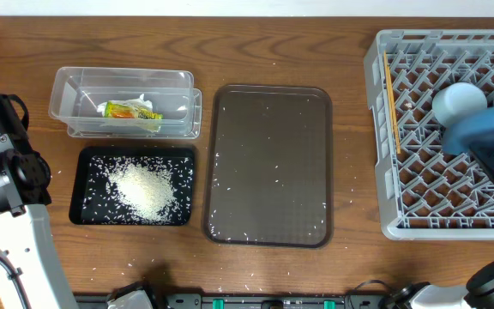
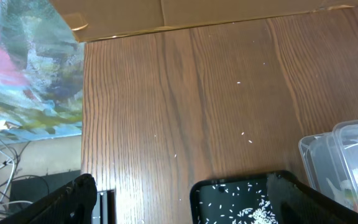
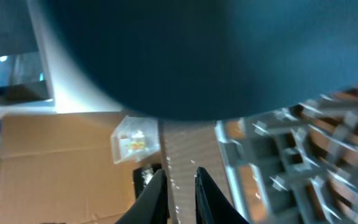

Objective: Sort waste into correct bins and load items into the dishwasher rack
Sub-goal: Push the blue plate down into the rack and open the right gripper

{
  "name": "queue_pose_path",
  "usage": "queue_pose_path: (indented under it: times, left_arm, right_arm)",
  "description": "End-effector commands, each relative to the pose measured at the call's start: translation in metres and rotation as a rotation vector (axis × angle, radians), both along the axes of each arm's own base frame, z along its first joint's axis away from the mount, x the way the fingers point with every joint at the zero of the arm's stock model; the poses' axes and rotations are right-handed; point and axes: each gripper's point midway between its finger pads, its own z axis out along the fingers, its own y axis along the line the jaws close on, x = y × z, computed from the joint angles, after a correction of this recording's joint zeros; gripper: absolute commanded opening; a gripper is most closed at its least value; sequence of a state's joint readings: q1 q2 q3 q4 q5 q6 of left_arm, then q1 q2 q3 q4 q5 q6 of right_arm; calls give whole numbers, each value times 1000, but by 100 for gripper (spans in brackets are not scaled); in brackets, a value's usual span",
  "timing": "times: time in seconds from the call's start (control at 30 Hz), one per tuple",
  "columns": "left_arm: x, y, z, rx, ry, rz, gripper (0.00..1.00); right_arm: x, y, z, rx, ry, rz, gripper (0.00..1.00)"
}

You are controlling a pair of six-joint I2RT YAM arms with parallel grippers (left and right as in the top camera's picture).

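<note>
Right gripper (image 3: 178, 177) hard to make out overhead, lost beside plate (image 1: 487, 137). Its wrist view is blurred: plate fills top, fingers nearly pressed together, slim gap, nothing seen between. Left gripper (image 2: 184, 183) spread wide above table.

Rack (image 1: 453, 225) cut off at right edge:
- one plate
- one cup (image 1: 459, 101)
- second white shape, cropped
- chopsticks (image 1: 391, 103) along left wall, count unclear

One tub (image 1: 67, 94): one wrapper (image 1: 129, 110), one tissue (image 1: 144, 100). One black tray (image 1: 80, 184): rice (image 1: 144, 189) heap. One brown tray (image 1: 268, 163): stray grains.

No lettering, brand or number can be read anywhere. The yellow-green snack wrapper (image 1: 129, 111) in the clear tub (image 1: 62, 91) bears coloured print, too small to make out. It lies far left of the right gripper (image 3: 180, 186), slightly ahead.
</note>
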State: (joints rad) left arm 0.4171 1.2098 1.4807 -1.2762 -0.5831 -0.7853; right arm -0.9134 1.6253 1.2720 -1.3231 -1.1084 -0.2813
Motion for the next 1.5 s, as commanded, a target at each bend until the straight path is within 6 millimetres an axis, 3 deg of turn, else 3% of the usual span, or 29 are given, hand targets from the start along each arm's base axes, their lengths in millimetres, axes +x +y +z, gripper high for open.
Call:
queue_pose_path:
  times: [0.0, 0.2, 0.43, 0.67, 0.73, 0.83, 1.17, 1.4, 1.47]
  left_arm:
    - [-3, 3, 2, 16, 9, 12, 90]
    - [-3, 3, 2, 16, 9, 12, 91]
    - [-3, 3, 2, 16, 9, 12, 90]
    - [-3, 3, 2, 16, 9, 12, 91]
    - [-3, 3, 2, 16, 9, 12, 90]
    - [-3, 3, 2, 16, 9, 12, 91]
    - [-3, 3, 2, 16, 9, 12, 91]
    - [-3, 3, 2, 16, 9, 12, 91]
    - [-3, 3, 2, 16, 9, 12, 91]
  right_arm:
    - [-10, -8, -15, -15, 81, -22, 18]
    - [-16, -8, -13, 4, 92, -31, 33]
    - [-25, 8, -5, 48, 84, 14, 49]
    - [-34, 23, 11, 84, 79, 43, 54]
    - [-35, 25, 16, 62, 66, 44, 63]
    - [-38, 28, 25, 26, 47, 44, 99]
    - [-56, 19, 51, -203, 153, -11, 99]
    - [-57, 20, 81, -342, 54, -34, 99]
    - [-49, 12, 88, -385, 10, -64, 93]
